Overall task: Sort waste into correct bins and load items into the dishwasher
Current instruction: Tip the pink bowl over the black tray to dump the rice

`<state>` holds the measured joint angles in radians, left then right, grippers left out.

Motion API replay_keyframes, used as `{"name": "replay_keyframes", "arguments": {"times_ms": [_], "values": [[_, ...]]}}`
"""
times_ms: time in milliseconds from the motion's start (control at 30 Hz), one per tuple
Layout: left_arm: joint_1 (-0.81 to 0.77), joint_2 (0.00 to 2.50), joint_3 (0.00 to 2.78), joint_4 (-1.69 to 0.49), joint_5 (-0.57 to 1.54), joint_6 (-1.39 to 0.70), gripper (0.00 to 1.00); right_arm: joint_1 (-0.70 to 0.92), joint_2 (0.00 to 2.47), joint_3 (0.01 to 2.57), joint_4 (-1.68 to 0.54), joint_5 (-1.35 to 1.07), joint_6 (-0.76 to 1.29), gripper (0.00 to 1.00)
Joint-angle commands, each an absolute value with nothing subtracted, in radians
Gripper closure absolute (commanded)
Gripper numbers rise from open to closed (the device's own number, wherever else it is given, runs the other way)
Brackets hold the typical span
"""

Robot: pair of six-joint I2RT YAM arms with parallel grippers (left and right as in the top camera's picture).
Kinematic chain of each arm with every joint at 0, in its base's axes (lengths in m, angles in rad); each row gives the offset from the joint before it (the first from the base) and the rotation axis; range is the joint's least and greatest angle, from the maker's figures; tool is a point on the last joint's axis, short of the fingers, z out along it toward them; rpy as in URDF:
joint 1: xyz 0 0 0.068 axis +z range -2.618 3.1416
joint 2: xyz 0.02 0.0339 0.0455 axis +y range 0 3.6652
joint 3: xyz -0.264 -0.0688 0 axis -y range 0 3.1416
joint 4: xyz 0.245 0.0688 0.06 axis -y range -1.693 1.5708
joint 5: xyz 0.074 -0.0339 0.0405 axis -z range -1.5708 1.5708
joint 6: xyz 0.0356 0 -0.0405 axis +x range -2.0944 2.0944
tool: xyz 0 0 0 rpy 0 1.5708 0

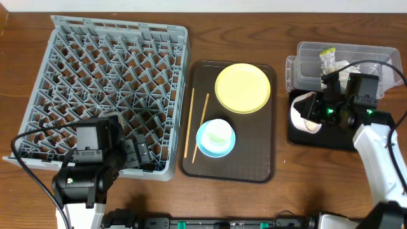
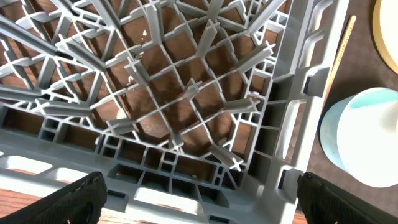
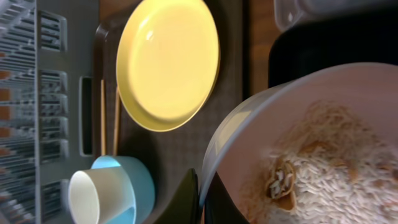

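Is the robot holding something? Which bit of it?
Right gripper pinches the round white bowl of rice scraps by its rim; left gripper holds nothing.

The large grey plastic dish rack (image 1: 114, 89) is open from above; only its pegs stand up. The gap to the dark brown serving tray (image 1: 254, 159) is narrow. A strip of bare wooden surface (image 1: 283, 165) runs on the tray's other side. Over the shallow black tray (image 1: 318, 141), the right tool (image 1: 316, 114) with a white bowl (image 1: 304, 113) blocks the way.
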<state>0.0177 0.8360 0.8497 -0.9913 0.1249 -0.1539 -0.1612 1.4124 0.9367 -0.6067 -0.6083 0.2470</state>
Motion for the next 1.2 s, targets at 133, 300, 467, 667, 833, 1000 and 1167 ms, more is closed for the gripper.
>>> {"name": "replay_keyframes", "arguments": {"times_ms": [133,300,467,667,833,1000,1167], "values": [[0.021,0.835,0.87,-0.995,0.128,-0.155,0.01,-0.279,1.588,0.95,-0.548,-1.039,0.164,0.99],[0.021,0.835,0.87,-0.995,0.128,-0.155,0.01,-0.356,1.649,0.95,-0.536,-1.125,0.163,0.99],[0.021,0.835,0.87,-0.995,0.128,-0.155,0.01,-0.439,1.71,0.95,-0.491,-1.305,0.163,0.99],[0.021,0.835,0.87,-0.995,0.128,-0.155,0.01,-0.537,1.758,0.95,-0.485,-1.409,0.163,0.99],[0.021,0.835,0.87,-0.995,0.128,-0.155,0.02,-0.619,1.758,0.95,-0.451,-1.493,0.164,0.99],[0.021,0.835,0.87,-0.995,0.128,-0.155,0.01,-0.711,1.758,0.95,-0.43,-1.559,0.187,0.99],[0.021,0.835,0.87,-0.995,0.128,-0.155,0.01,-0.804,1.758,0.95,-0.43,-1.56,0.233,0.99]]}}
